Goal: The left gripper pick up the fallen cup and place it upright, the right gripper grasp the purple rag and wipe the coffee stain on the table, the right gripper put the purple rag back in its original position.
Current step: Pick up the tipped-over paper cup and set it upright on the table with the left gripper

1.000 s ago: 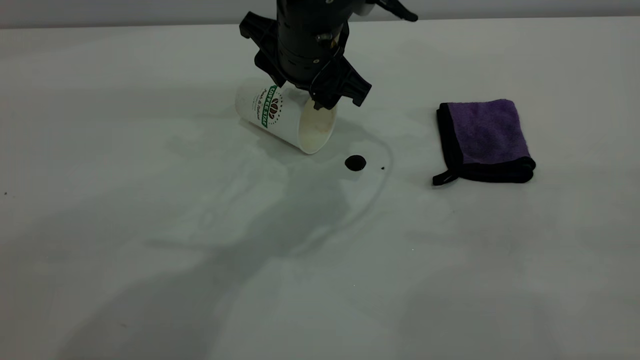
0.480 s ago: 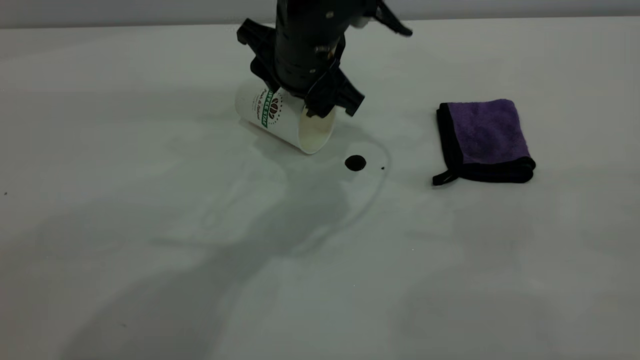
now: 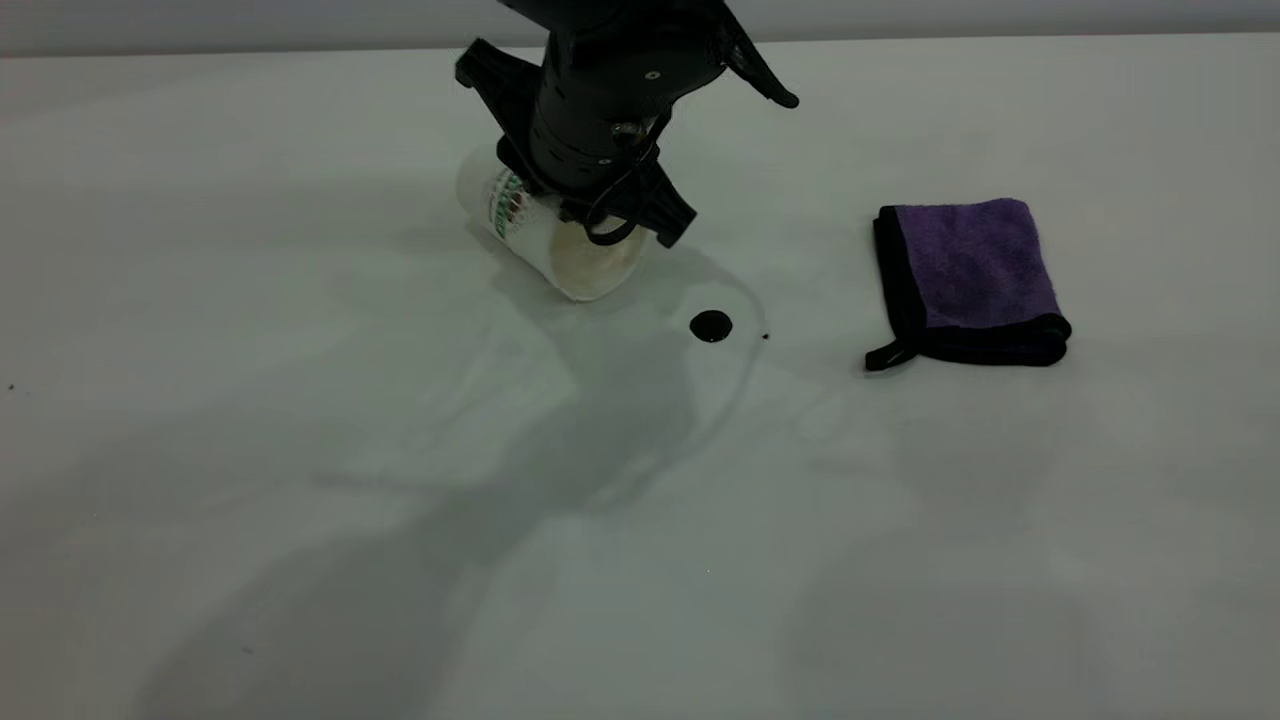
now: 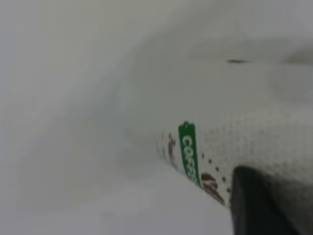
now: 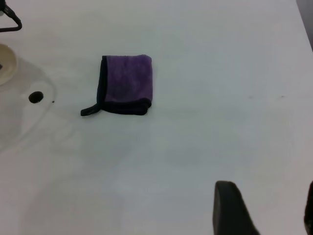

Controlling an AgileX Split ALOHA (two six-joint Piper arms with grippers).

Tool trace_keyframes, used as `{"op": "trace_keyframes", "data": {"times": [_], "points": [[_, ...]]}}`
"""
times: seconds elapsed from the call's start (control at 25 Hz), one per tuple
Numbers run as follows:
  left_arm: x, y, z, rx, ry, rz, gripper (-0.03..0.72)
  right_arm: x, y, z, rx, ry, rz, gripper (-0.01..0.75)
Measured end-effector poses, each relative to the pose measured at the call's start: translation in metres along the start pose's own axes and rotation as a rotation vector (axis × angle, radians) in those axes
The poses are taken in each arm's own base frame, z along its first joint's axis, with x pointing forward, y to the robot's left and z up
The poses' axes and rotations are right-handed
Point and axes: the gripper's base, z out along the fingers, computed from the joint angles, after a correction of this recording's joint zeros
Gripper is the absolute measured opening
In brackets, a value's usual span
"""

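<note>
One cup (image 3: 560, 240): tilted, clamped in left gripper (image 3: 612, 215), base hidden.
Rag (image 3: 968, 280): one, flat.
Stain (image 3: 711, 326): one.
Right gripper (image 5: 266, 208): fingers apart, cropped.

Tiny dark speck (image 3: 766, 336) nr mid, lying alone. 2nd speck (image 3: 10, 387) at far left edge. Faint curved streak (image 3: 742, 385) arcs past 1st speck. Grey backdrop strip (image 3: 1000, 18) runs along far side. Broad soft shadows (image 3: 600, 430) across front.

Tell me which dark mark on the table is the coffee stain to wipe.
The coffee stain is the larger, round, glossy black drop just right of the cup held by the left gripper. The tiny speck lies apart, toward the purple rag.
</note>
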Motion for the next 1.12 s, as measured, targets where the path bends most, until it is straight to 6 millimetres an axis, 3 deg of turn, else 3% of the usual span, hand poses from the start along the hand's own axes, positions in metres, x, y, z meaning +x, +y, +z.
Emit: {"op": "trace_keyframes", "data": {"times": [0.08,0.16,0.32,0.48,0.64,0.84,1.12], "points": [[0.001,0.007,-0.004,-0.053,0.027,0.014,0.089,0.0,0.0,0.0,0.0,0.0,0.0,0.401],[0.0,0.015,-0.012,-0.088,0.047,0.022,0.035,0.0,0.0,0.0,0.0,0.0,0.0,0.401],[-0.004,0.036,-0.03,-0.063,0.098,0.049,0.01,0.0,0.0,0.0,0.0,0.0,0.0,0.401],[-0.003,0.074,-0.04,0.1,0.195,0.046,0.01,0.0,0.0,0.0,0.0,0.0,0.0,0.401],[0.006,0.106,-0.022,0.33,0.286,-0.01,0.01,0.0,0.0,0.0,0.0,0.0,0.0,0.401],[0.009,0.129,-0.005,0.637,0.288,-0.115,0.01,0.0,0.0,0.0,0.0,0.0,0.0,0.401],[0.006,0.135,0.006,0.747,0.285,-0.161,0.01,0.0,0.0,0.0,0.0,0.0,0.0,0.401]]}}
